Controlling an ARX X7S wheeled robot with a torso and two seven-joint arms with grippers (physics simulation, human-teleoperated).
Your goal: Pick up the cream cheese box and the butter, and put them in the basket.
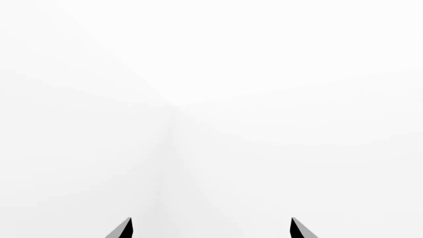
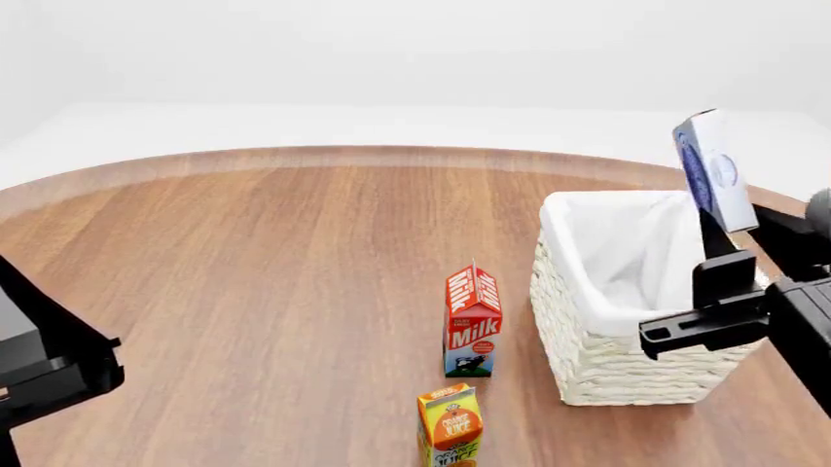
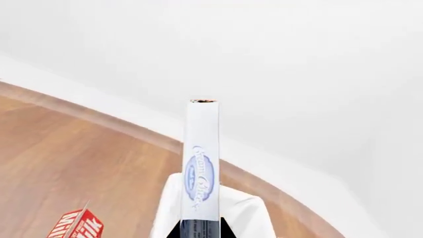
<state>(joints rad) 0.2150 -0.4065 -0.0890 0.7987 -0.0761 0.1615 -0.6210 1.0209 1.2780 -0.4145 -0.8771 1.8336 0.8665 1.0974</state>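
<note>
Wood-grained round tabletop (image 2: 260,292) fills most of the head view. On it, at the right of the frame, stands the squarish white wicker basket (image 2: 610,365) with its white cloth liner folded over the rim, mouth open upward.

Left of the basket stands a red gable-topped milk carton (image 2: 473,321), and at the bottom centre an orange juice carton (image 2: 450,426), both apart from the basket and untouched.

Above the basket's right rim, the right gripper (image 2: 717,255) is clamped on the lower end of the small flat white cream cheese box (image 2: 713,170) with its blue oval marking, held on edge and tilted; that pose looks chosen so the box can drop narrow-side down into the liner. The right wrist view adds what the head view lacks: the box's thin edge (image 3: 200,168) lines up over the basket's liner (image 3: 244,213).

The left gripper (image 1: 211,229) shows at the left edge of the head view and in its wrist view, fingertips spread wide on nothing, facing blank white. The butter appears in no view.
</note>
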